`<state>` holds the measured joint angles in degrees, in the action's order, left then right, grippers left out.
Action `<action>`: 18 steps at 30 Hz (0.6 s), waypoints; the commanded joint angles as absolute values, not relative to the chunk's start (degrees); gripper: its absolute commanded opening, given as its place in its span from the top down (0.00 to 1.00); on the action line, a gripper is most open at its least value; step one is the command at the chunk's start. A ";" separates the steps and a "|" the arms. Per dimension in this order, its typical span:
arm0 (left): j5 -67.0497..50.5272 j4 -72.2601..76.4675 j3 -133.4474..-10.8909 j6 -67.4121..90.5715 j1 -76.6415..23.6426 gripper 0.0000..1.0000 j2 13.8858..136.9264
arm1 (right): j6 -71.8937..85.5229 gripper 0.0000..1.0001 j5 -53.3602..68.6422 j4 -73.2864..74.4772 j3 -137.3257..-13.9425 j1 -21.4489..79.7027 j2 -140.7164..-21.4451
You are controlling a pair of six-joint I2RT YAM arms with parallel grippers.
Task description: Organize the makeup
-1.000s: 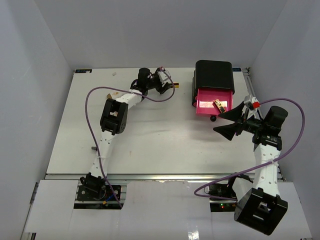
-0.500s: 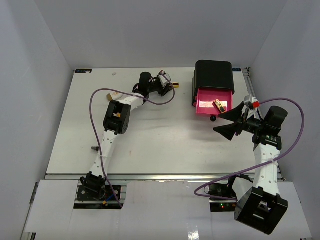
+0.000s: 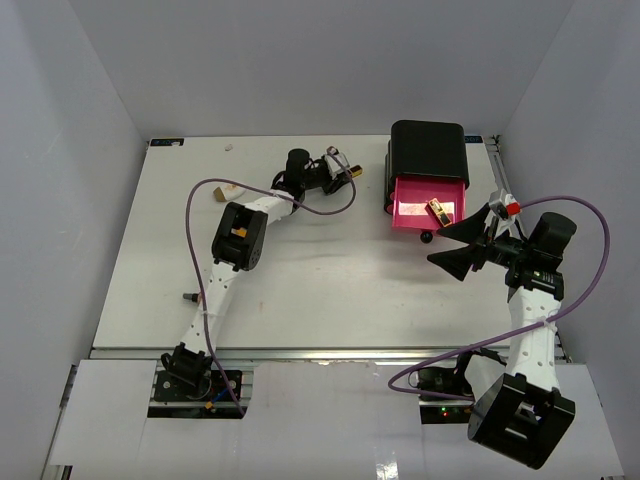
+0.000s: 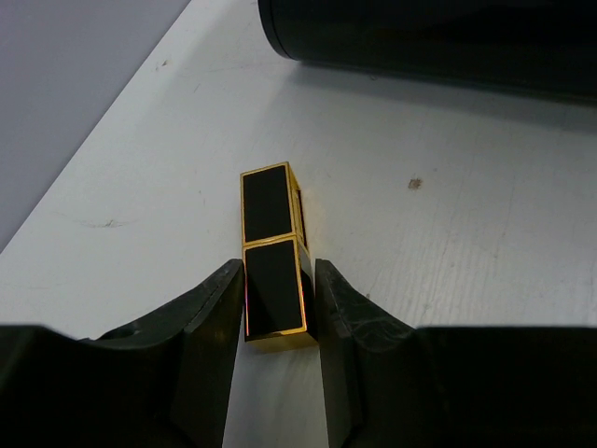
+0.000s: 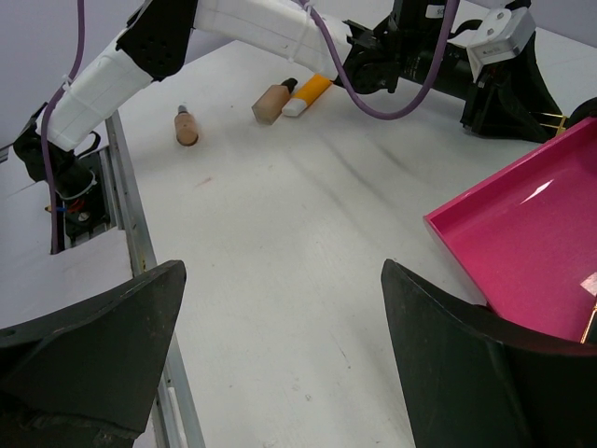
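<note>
A black-and-gold rectangular tube lies on the white table at the far middle, left of the black box. My left gripper is closing on the tube's near half, with a finger at each side. From above, the left gripper shows with the tube's gold tip sticking out. A second black-and-gold tube lies in the open pink drawer. My right gripper hangs wide open and holds nothing, just right of the drawer. An orange tube with a white cap and a tan cylinder lie side by side.
A small tan piece with a dark cap lies near the table's left rail. The left arm's purple cable loops over the far left of the table. The pink drawer's corner juts toward my right gripper.
My left gripper has slid a little to the right and is closing from open onto the black-and-gold tube. The right arm has not moved.
</note>
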<state>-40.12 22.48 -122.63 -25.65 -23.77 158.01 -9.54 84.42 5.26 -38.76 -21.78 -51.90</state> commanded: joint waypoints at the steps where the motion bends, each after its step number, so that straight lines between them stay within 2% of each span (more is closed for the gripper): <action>1: -41.44 19.77 -120.10 -25.97 -25.06 0.55 154.81 | -9.41 0.08 88.06 2.99 -38.94 -22.15 -50.88; 10: -32.89 23.10 -106.65 -23.29 -26.46 0.69 145.14 | -9.58 0.08 86.57 2.64 -38.32 -22.15 -49.84; 15: -29.97 26.69 -94.56 -18.69 -26.46 0.95 135.79 | -9.23 0.08 84.99 1.52 -37.53 -22.21 -49.60; 18: -29.61 27.70 -88.26 -16.76 -26.46 1.00 129.91 | -9.16 0.08 84.39 1.19 -37.23 -22.62 -49.40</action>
<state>-31.15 26.58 -95.04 -20.81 -26.52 140.69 -9.40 84.31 3.77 -37.72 -21.87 -50.21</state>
